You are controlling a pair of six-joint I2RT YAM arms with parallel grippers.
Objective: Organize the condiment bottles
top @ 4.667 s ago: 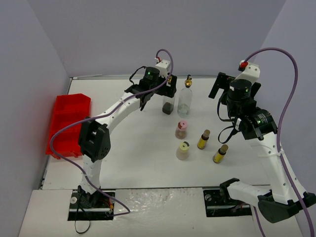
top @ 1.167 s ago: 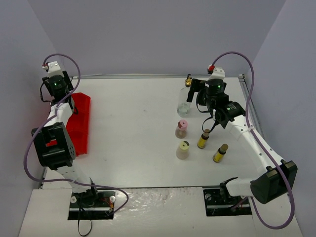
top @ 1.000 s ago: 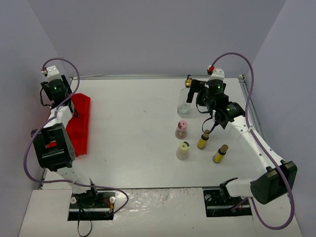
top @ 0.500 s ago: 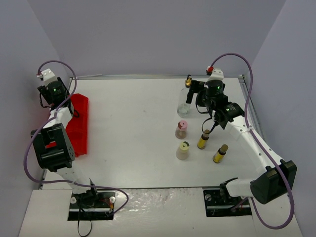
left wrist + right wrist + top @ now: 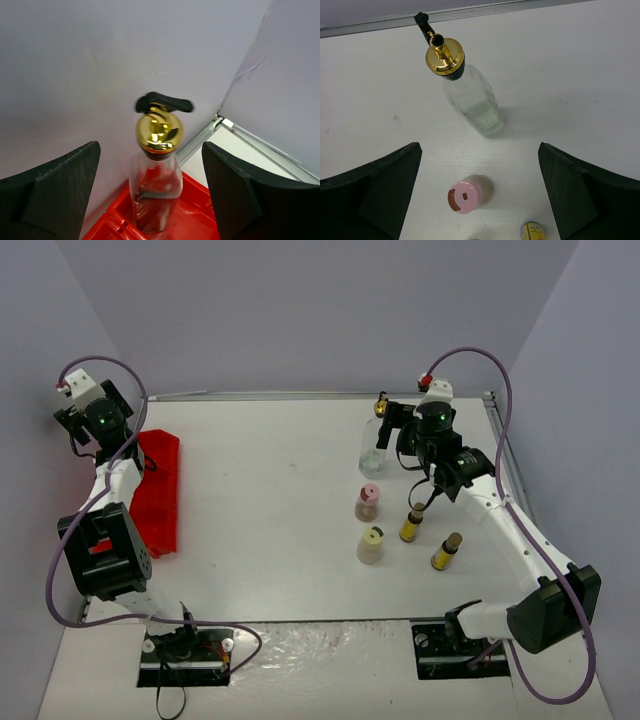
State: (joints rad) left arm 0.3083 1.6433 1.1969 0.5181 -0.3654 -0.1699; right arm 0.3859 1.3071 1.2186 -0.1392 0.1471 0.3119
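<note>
Tools first: the left tool is wide open, its jaws apart on either side of a tall clear bottle with a gold spout and touching neither side of it; that bottle stands upright in the red bin, which lies at the nine o'clock edge of the tabletop. The right tool is open too, holding nothing; at its nine o'clock a second clear bottle stands upright, apart from the jaws. A pink-capped beige bottle stands near it, at the tool's six o'clock; a yellow-capped beige bottle stands just beyond that one. Two slim yellow bottles with brown caps stand to the three o'clock side of the beige pair, all upright, none touching.
</note>
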